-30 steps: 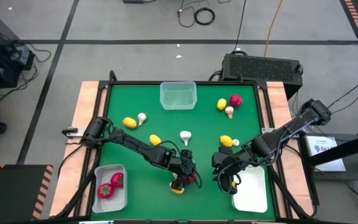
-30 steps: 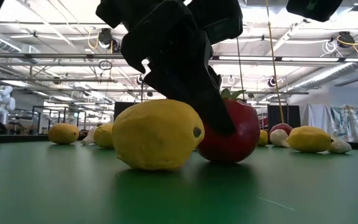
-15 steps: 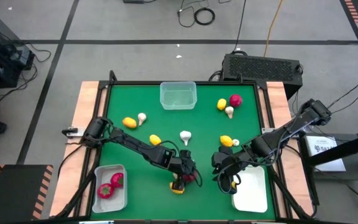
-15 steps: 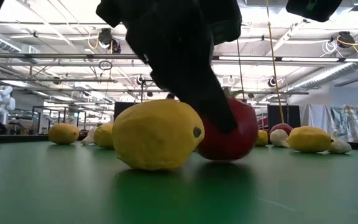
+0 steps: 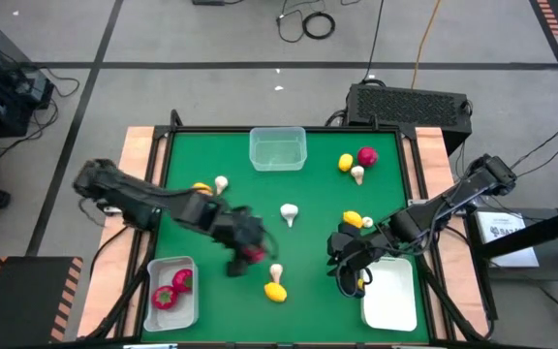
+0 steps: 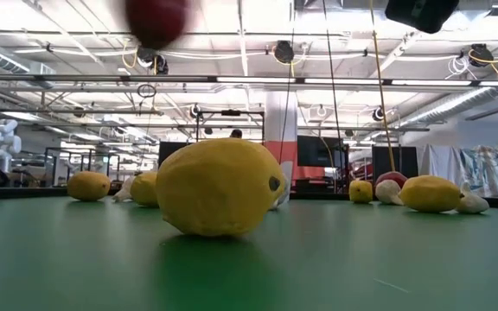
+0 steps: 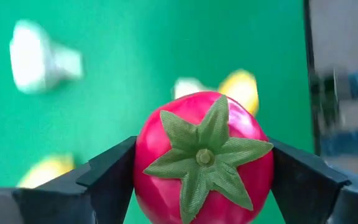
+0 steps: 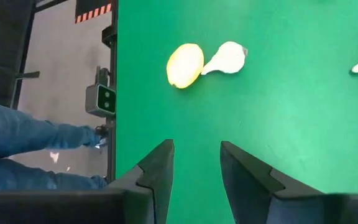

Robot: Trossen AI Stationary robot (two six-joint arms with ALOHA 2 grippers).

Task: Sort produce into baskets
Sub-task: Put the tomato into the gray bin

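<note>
My left gripper (image 5: pixel 248 254) is shut on a red tomato (image 7: pixel 204 162) with a green leafy top, high above the green table; the low view shows the tomato (image 6: pixel 156 17) at its upper edge. A lemon (image 5: pixel 275 292) and a whitish mushroom (image 5: pixel 276 273) lie side by side on the table near it. The near-left basket (image 5: pixel 190 310) holds red pieces. Another basket (image 5: pixel 278 148) stands at the far middle, a third (image 5: pixel 392 301) at the near right. My right gripper (image 5: pixel 352 267) hovers open beside that third basket, fingers (image 8: pixel 160 168) apart with nothing between them. My left gripper pinches the tomato's two opposite round sides (image 7: pixel 143 163) between its two fingers (image 7: pixel 114 180), at the fruit's widest part. The fingers slant down from the table's left. The tomato is lifted clear of the table, with its green top turned back toward the wrist.
More produce lies on the far half: a lemon (image 5: pixel 201 189) and a mushroom (image 5: pixel 222 181) at the left, a mushroom (image 5: pixel 289 213) mid-table, a lemon, a red piece (image 5: pixel 367 155) and a mushroom at the far right, and a lemon (image 5: pixel 354 219) by the right arm. Someone's legs in jeans (image 8: pixel 23 143) stand beyond the table's edge.
My left gripper has risen steeply from beside the near lemon and swung toward the table's left, rolling its wrist, with the tomato lifted clear. The lemon has stayed in place, and the mushroom beside it now shows.
</note>
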